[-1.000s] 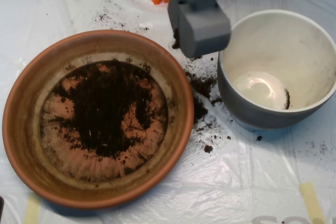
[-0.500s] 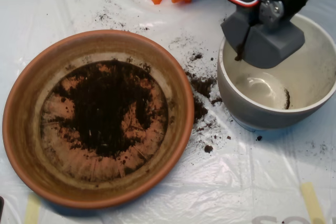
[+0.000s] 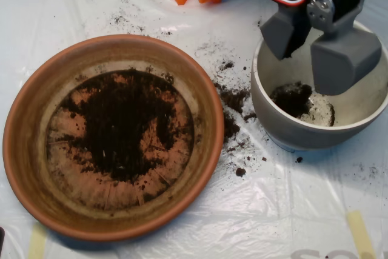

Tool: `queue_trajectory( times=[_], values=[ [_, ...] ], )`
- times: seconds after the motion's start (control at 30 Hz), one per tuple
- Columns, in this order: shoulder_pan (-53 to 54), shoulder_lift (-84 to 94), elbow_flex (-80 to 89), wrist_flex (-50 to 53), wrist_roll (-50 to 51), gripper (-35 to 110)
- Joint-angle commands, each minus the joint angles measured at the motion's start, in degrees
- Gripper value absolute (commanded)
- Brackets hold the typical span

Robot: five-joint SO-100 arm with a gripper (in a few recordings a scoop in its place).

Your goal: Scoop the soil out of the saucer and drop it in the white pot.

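Soil (image 3: 121, 127) lies as a dark patch across the ridged bottom of the terracotta saucer (image 3: 27, 119) at left, with crumbs scattered on the plastic sheet (image 3: 200, 228) between it and the white pot (image 3: 273, 122). A clump of soil sits in the pot's bottom. The grey scoop (image 3: 310, 47) hangs above the pot, its two shells spread wide apart and holding nothing. No legible writing appears.
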Motion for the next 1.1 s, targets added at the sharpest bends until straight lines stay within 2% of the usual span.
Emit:
queue_trajectory(
  times=[0.0,0.2,0.5,0.7,0.83,1.07],
  values=[
    [-1.0,4.3,-2.7,0.4,-1.0,25],
    [-3.8,5.4,0.3,1.1,-1.7,35],
    [-2.1,8.3,3.1,-0.2,-0.9,35],
    [-0.4,11.3,-0.9,0.2,0.8,36],
    [3.6,11.1,-5.5,1.5,2.3,36],
    [17.8,12.8,-8.5,0.5,6.9,36]
  ],
)
